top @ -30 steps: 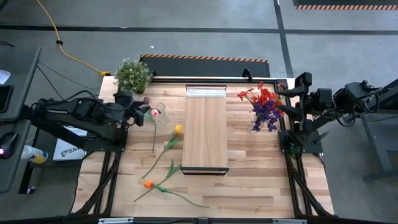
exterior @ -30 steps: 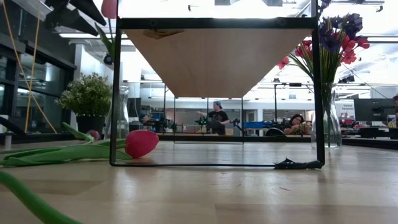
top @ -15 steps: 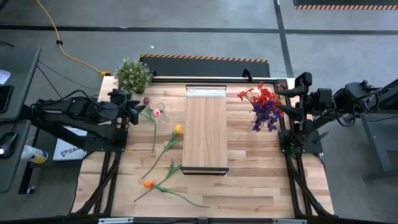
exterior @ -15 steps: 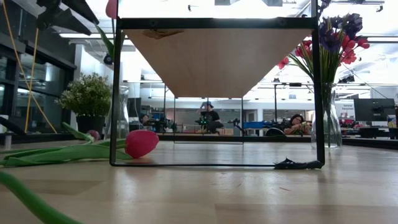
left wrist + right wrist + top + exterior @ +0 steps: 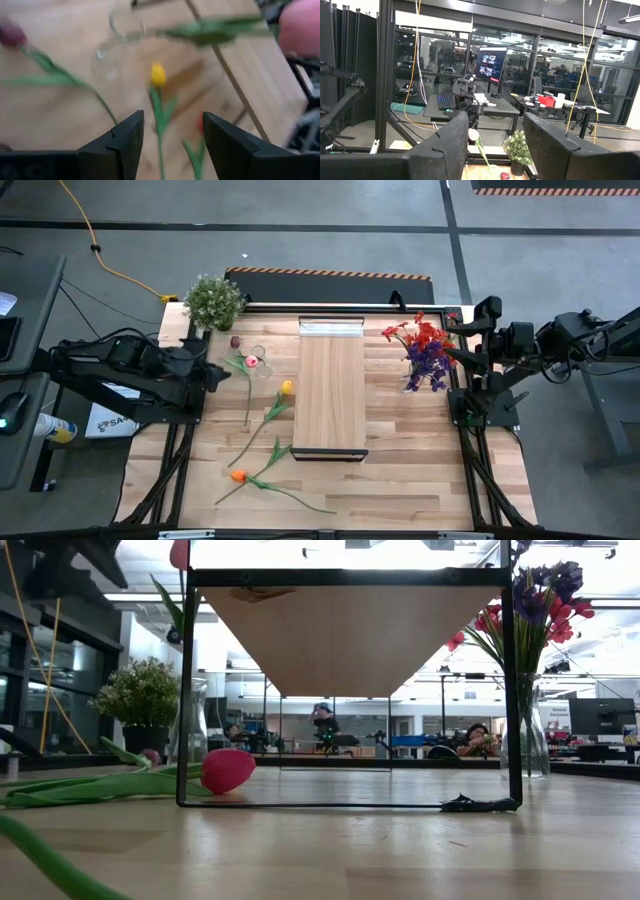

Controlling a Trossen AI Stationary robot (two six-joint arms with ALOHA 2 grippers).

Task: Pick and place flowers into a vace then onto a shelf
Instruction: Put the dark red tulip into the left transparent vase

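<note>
A pink flower (image 5: pixel 251 361) stands upright in a small clear vase (image 5: pixel 259 358) left of the shelf (image 5: pixel 332 385); its head (image 5: pixel 178 552) shows high in the low view. My left gripper (image 5: pixel 216 374) hovers open just left of that vase, nothing between its fingers (image 5: pixel 172 135). A yellow flower (image 5: pixel 286 388), an orange flower (image 5: pixel 238 476) and a maroon flower (image 5: pixel 235 341) lie flat on the table. A second vase (image 5: pixel 424 358) with red and purple flowers stands right of the shelf. My right gripper (image 5: pixel 455 345) waits open beside it, raised (image 5: pixel 495 145).
A bushy potted plant (image 5: pixel 213 300) stands at the far left corner. The shelf is a raised board on a thin black frame (image 5: pixel 186 690). Bare tabletop (image 5: pixel 420 470) lies near the front right. People sit in the room beyond the table (image 5: pixel 322 725).
My left gripper has drawn back from the small vase toward the table's left and near edges, sinking slightly, and has rolled and tipped further down. The pink flower has stayed upright in the vase.
</note>
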